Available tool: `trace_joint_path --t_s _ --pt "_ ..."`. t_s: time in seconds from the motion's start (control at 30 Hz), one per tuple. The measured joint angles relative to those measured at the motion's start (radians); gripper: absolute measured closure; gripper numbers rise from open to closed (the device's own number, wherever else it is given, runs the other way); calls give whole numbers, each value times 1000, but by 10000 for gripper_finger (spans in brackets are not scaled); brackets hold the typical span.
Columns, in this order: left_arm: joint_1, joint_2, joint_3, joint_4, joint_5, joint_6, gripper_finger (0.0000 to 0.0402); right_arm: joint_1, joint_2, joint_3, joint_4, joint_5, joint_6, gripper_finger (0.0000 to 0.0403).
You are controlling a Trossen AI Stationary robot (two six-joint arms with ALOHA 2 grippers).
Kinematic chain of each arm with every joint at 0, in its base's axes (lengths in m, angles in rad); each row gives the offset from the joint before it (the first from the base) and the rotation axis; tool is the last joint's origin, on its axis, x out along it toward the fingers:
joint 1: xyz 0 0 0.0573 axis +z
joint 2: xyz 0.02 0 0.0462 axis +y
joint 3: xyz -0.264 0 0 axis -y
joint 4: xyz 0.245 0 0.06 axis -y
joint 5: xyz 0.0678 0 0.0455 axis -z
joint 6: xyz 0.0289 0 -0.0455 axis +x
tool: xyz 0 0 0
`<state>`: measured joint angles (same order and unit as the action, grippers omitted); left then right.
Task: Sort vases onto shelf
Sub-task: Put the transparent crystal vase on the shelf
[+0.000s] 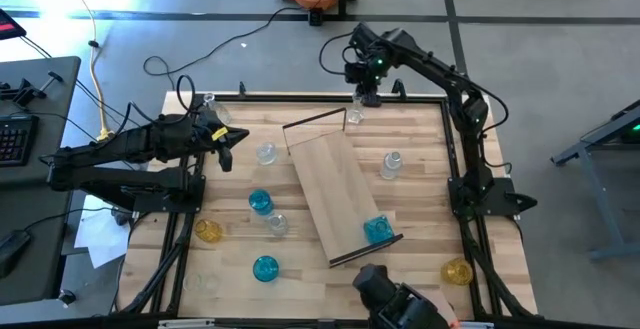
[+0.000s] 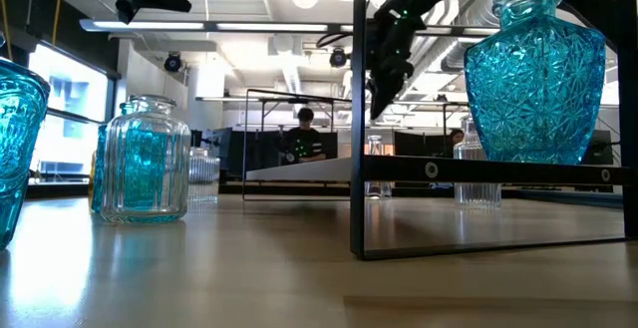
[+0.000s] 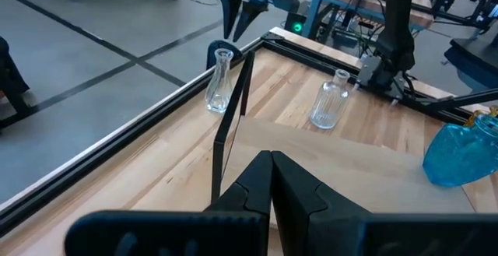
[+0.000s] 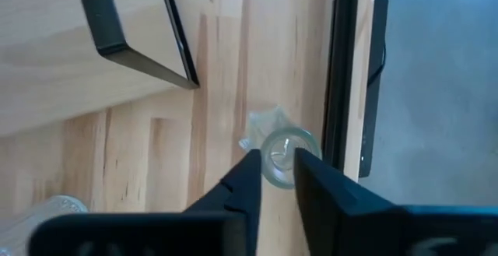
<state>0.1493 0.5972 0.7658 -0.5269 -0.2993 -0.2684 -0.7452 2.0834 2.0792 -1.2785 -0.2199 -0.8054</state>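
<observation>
The shelf (image 1: 335, 184), a light-wood plank with dark end frames, lies slantwise in the table's middle. A blue vase (image 1: 377, 230) stands upright on its near end. A slim clear vase (image 1: 354, 116) stands on the tabletop by the far edge, next to the shelf's far frame. My right gripper (image 4: 276, 156) hangs open just above it and points down. Its fingertips stand apart over either side of the vase's mouth (image 4: 282, 149), and the low view shows a gap below them. My left gripper (image 1: 232, 139) waits shut at the table's left, above the wood.
Loose on the tabletop stand clear vases (image 1: 391, 164) (image 1: 266, 153) (image 1: 277, 223), blue ones (image 1: 260, 202) (image 1: 265, 268) and amber ones (image 1: 208, 231) (image 1: 456, 271). The table's dark rail (image 4: 342, 92) runs close beside the slim vase. People sit in the room beyond.
</observation>
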Motion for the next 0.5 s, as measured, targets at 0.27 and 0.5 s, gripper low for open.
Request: trace_joint_path --t_s 0.27,0.5 --pt "0 0 0 0 0 1 399 0 7 0 -10 -2 21 272" --pt "0 0 0 -6 0 1 399 11 47 -1 -21 9 20 269"
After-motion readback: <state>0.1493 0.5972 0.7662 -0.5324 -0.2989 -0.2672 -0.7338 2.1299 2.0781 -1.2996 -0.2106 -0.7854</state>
